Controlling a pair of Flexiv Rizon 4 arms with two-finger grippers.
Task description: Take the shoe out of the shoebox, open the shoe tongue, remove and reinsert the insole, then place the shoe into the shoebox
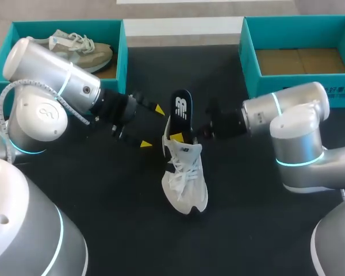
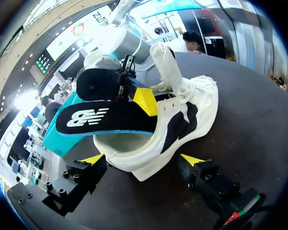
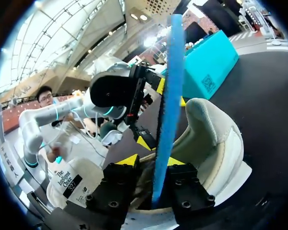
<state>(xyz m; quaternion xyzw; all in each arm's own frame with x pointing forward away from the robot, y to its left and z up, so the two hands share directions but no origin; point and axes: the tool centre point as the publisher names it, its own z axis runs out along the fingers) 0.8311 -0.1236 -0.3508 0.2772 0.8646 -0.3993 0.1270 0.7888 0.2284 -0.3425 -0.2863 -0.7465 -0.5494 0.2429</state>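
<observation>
Midway across the table, the white shoe [image 1: 186, 178] lies on its sole, with its heel toward the boxes. The black insole [image 1: 182, 109] sticks up out of its opening. The right gripper [image 1: 186, 138] comes in from the side at the heel. Its fingers are closed nearly together with the insole's blue edge [image 3: 163, 96] pinched between the yellow tips. The left gripper [image 1: 152, 126] sits just beside the heel with its fingers spread wide and holding nothing. In the left wrist view the heel [image 2: 134, 165] lies between and just ahead of the two tips; contact cannot be made out. One teal box [image 1: 118, 43] holds another shoe [image 1: 83, 49], well apart from the other box [image 1: 247, 52].
</observation>
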